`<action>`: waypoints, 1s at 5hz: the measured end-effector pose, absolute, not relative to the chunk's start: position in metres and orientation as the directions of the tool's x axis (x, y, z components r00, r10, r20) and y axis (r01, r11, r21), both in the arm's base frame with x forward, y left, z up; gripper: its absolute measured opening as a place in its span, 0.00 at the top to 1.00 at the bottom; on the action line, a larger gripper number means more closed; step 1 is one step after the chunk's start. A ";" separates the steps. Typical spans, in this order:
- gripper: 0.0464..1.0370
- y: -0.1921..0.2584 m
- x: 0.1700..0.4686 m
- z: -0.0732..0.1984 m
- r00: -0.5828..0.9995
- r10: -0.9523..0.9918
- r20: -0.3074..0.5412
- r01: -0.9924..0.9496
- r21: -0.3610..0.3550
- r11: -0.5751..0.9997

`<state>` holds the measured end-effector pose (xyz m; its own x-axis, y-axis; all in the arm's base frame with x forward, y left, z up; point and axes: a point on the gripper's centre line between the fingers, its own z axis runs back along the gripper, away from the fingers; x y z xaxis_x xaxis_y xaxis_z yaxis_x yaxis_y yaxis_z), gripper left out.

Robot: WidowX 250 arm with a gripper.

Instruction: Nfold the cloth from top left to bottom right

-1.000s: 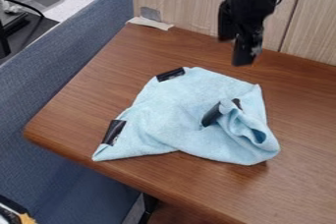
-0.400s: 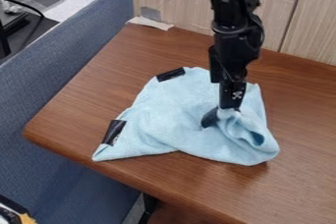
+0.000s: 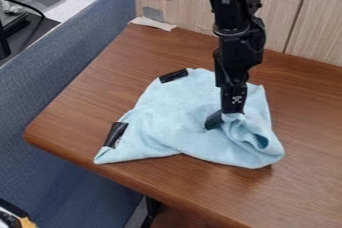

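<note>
The gripper (image 3: 233, 112) has come down; now the light blue cloth's (image 3: 174, 122) bunched fold is right at its tip, the rest spread below and beside it. I can't tell whether it's gripping anything.

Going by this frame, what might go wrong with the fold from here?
The gripper is down at the bunched folds on the cloth's right side, so it may pinch only a ruffle and lose it when lifting.

Those folds are crumpled, so the result may be a heap.

The cloth's lower left corner lies close to the table's edge and might slip over.
</note>
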<state>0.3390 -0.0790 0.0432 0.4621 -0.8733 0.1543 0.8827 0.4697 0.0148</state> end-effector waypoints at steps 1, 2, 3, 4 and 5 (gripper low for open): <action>0.08 -0.069 0.336 0.026 0.490 -0.864 0.116 0.871 -0.027 0.490; 0.36 -0.063 0.333 0.008 0.511 -0.858 0.042 0.859 -0.060 0.508; 0.65 -0.062 0.336 0.008 0.528 -0.849 0.030 0.849 -0.054 0.526; 0.86 -0.061 0.336 0.004 0.535 -0.845 0.009 0.844 -0.068 0.533; 0.97 -0.058 0.341 0.009 0.537 -0.844 -0.003 0.843 -0.048 0.536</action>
<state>0.3410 -0.0585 0.0091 0.5366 -0.8438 -0.0033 0.8428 0.5362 -0.0478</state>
